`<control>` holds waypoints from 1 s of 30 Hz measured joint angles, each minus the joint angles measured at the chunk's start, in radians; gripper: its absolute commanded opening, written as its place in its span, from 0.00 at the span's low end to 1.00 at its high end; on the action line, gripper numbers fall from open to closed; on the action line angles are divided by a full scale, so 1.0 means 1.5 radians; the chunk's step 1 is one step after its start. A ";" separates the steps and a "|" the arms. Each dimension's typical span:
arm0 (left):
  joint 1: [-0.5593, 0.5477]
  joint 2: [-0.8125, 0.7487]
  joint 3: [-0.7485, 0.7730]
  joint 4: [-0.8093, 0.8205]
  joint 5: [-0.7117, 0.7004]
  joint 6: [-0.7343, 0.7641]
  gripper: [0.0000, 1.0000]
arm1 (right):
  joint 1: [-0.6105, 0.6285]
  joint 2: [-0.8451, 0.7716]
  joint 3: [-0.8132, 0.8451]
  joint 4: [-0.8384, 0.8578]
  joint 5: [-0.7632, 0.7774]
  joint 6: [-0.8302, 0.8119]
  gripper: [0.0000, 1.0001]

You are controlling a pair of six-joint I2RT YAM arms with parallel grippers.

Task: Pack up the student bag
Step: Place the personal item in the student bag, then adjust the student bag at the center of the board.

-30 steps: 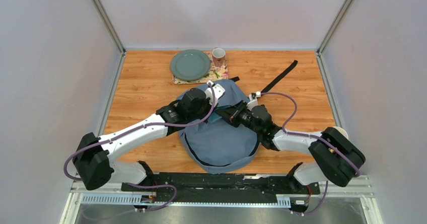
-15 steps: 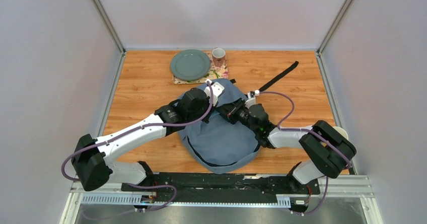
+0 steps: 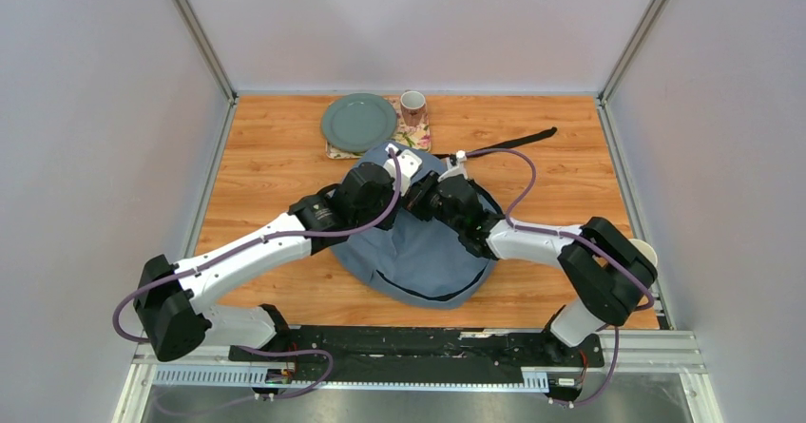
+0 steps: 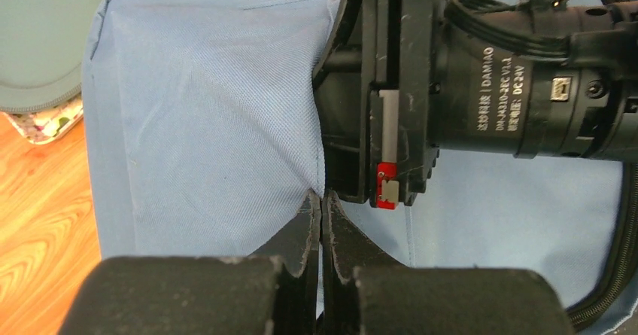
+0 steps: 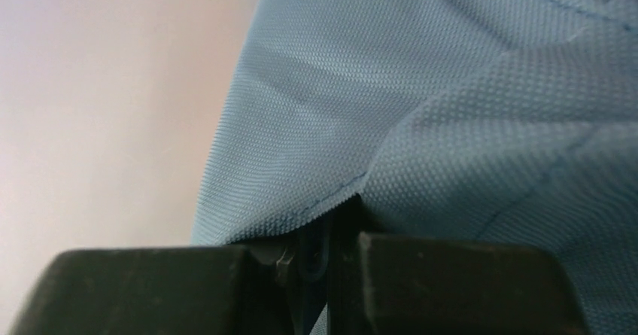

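The student bag [image 3: 418, 252], grey-blue fabric with a dark zip, lies in the middle of the table between both arms. In the top view my left gripper [image 3: 404, 178] and right gripper [image 3: 425, 195] meet over the bag's far part, almost touching each other. In the left wrist view my left gripper [image 4: 322, 199] is shut on a fold of the bag [image 4: 211, 124], and the right arm's black wrist [image 4: 489, 86] sits just beyond it. My right gripper [image 5: 327, 229] is shut on a thin dark-blue thing inside the bag's opening, with fabric draped over its fingers.
A green plate [image 3: 358, 122] and a patterned cup [image 3: 412, 106] stand on a floral mat [image 3: 411, 141] just behind the bag. The bag's black strap [image 3: 513, 141] trails to the right at the back. A cream round object [image 3: 647, 249] sits at the right edge. Walls enclose three sides.
My right arm has swung left and farther back with the thin dark-blue thing, closing on the left gripper. The bag has bunched and shifted, and its strap has swung flatter.
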 measured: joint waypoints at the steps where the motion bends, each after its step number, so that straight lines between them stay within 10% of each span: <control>1: 0.000 -0.001 0.000 -0.001 -0.003 0.000 0.00 | 0.003 0.004 0.010 -0.021 -0.003 -0.013 0.05; 7: -0.002 -0.011 0.000 -0.012 -0.024 0.000 0.00 | 0.007 0.033 0.078 -0.125 -0.067 -0.108 0.07; 13: -0.003 -0.017 -0.004 -0.022 -0.039 0.000 0.00 | 0.001 0.051 0.134 -0.210 -0.128 -0.205 0.48; 17: -0.004 -0.033 -0.020 -0.016 -0.047 0.000 0.00 | -0.020 0.028 0.119 -0.237 -0.155 -0.235 0.55; 21: -0.006 -0.042 -0.028 -0.006 -0.047 0.000 0.00 | -0.061 -0.041 0.072 -0.249 -0.173 -0.241 0.53; 30: -0.007 -0.043 -0.028 -0.003 -0.047 0.000 0.00 | -0.090 -0.084 0.037 -0.240 -0.201 -0.217 0.10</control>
